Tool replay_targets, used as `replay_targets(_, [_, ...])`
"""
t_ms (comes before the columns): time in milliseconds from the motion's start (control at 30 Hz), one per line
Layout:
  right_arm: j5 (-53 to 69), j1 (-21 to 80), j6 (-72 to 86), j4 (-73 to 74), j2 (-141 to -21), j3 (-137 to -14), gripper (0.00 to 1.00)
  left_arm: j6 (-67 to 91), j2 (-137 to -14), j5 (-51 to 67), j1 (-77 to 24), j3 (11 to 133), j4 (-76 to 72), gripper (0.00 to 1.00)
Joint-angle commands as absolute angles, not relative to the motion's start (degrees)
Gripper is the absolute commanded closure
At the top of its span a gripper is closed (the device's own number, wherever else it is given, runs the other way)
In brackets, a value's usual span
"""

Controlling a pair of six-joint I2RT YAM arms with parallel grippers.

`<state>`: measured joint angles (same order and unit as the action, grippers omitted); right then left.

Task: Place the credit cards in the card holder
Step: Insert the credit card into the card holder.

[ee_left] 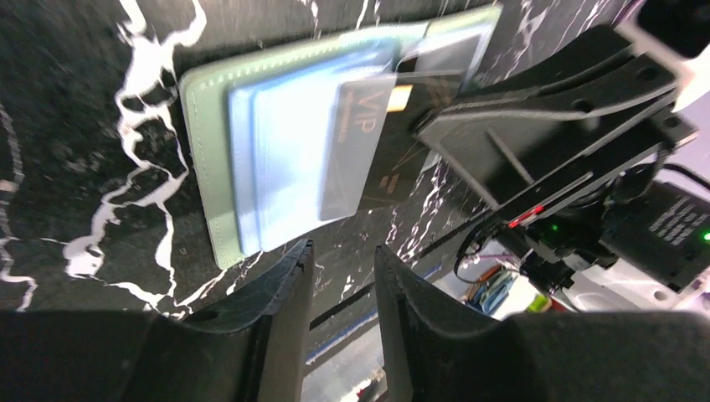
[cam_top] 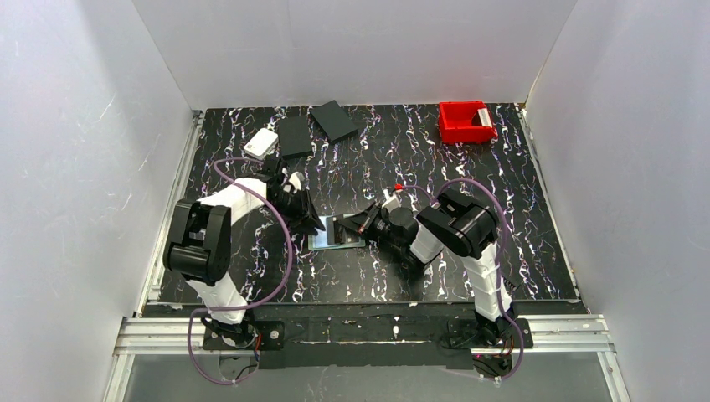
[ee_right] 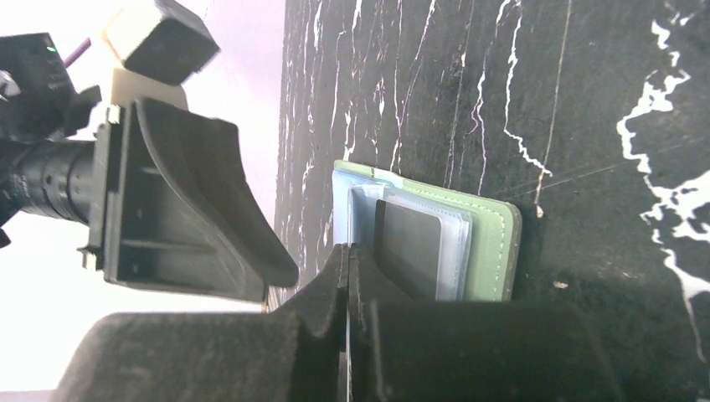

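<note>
The sage-green card holder point(cam_top: 339, 234) lies open on the black marbled table between my two grippers, its bluish clear pockets up point(ee_left: 205, 167) point(ee_right: 490, 243). A dark card point(ee_right: 406, 247) sits inside one clear pocket. My right gripper point(cam_top: 366, 223) point(ee_right: 347, 247) is shut on a thin black credit card marked "VIP" point(ee_left: 364, 142), seen edge-on in the right wrist view point(ee_right: 341, 209), and holds it flat over the open pockets. I cannot tell whether its far end is inside a pocket. My left gripper point(cam_top: 308, 221) point(ee_left: 343, 247) is open and empty, just beside the holder's left edge.
A white rounded box point(cam_top: 261, 142) and two black flat rectangles point(cam_top: 295, 136) point(cam_top: 335, 120) lie at the back left. A red bin point(cam_top: 465, 121) stands at the back right. The right gripper's fingers point(ee_left: 519, 109) fill the right of the left wrist view.
</note>
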<state>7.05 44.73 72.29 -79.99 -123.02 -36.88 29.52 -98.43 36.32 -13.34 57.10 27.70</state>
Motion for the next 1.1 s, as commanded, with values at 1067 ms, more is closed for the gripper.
replay_targets(1067, [9.72,49.29,63.84,-63.80,-126.42,-47.42,0.97,28.32,-104.67,26.59,-11.87,58.01,29.21,0.95])
